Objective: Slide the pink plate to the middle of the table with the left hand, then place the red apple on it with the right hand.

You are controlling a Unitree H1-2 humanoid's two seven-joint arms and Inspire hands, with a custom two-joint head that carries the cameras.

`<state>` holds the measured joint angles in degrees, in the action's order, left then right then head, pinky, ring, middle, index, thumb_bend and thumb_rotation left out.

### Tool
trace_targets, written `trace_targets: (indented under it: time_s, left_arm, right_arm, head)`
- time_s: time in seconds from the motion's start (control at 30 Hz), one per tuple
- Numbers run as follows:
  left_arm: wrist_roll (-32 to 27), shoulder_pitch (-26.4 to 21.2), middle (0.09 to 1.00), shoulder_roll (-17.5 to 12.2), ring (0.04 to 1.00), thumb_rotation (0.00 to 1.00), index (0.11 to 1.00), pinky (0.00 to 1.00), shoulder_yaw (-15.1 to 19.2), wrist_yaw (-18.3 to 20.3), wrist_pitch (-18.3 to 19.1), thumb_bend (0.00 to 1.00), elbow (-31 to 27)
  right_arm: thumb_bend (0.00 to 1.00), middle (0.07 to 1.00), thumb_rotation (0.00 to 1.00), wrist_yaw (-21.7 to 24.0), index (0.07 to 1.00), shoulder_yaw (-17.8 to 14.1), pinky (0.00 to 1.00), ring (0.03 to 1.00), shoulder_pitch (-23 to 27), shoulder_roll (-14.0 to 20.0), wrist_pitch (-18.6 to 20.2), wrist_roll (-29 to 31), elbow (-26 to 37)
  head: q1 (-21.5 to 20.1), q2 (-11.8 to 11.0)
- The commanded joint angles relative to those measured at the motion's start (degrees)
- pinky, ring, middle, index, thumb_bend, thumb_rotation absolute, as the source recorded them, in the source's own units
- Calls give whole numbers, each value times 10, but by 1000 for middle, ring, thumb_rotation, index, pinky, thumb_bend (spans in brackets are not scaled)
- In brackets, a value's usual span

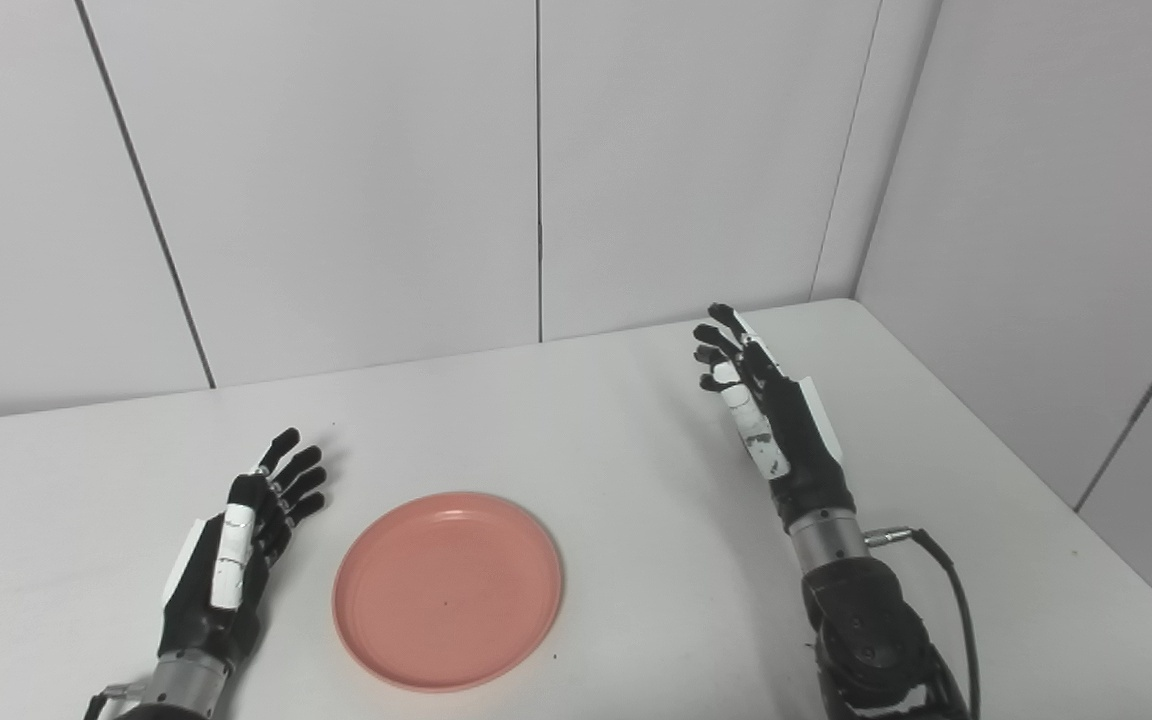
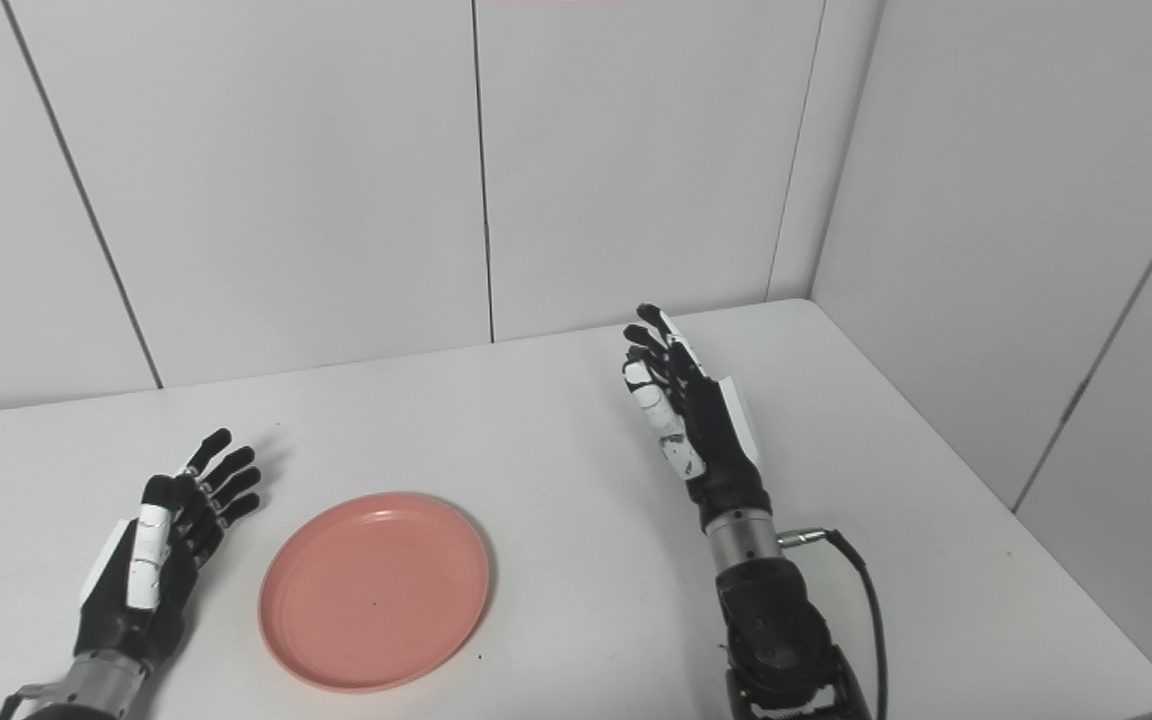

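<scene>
The plate (image 1: 448, 590) is judged to be light, stiff plastic with a smooth glaze, so it should slide readily on the table (image 1: 576, 420) and may skate or spin if pushed off-centre. No grasp is thought to be needed: the raised rim on its left side, the edge nearest the left hand (image 1: 241, 545), is the likely place for fingertips to be set and a steady sideways push given. A press on the flat floor of the plate would serve as well.

It is seen as a round, shallow, salmon-pink dish with a low lip, empty, lying flat in the lower centre-left of the frame.

The left hand is held beside it, just to the left and apart from the rim, fingers spread and extended, nothing held. The right hand (image 2: 681, 420) is raised in the centre-right of the frame, well apart from the plate, fingers apart and slightly curled, also empty.

No apple can be found in either view; where it lies cannot be told.
</scene>
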<state>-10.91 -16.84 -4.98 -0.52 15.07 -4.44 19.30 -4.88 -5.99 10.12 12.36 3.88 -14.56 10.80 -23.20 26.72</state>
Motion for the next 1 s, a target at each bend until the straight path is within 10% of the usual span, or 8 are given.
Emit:
trace_targets:
  time_s: [0.0,0.53,0.97]
  left_arm:
    - [-22,12,924,8,924,1000,947,925,7,8,18,728,8]
    - [-29,18,932,16,936,1000,970,948,10,8,39,705,-4]
    - [-27,19,940,17,948,1000,973,951,7,15,33,690,-5]
  right_arm:
    - [782,862,1000,-23,912,2,789,846,36,27,-45,-54,7]
    - [824,829,860,-54,845,54,715,808,116,181,-23,-328,-103]
    - [957,804,557,-71,821,102,623,766,154,205,-29,-347,-251]
  head:
    - [-1,-2]
    - [10,-7]
    - [17,-7]
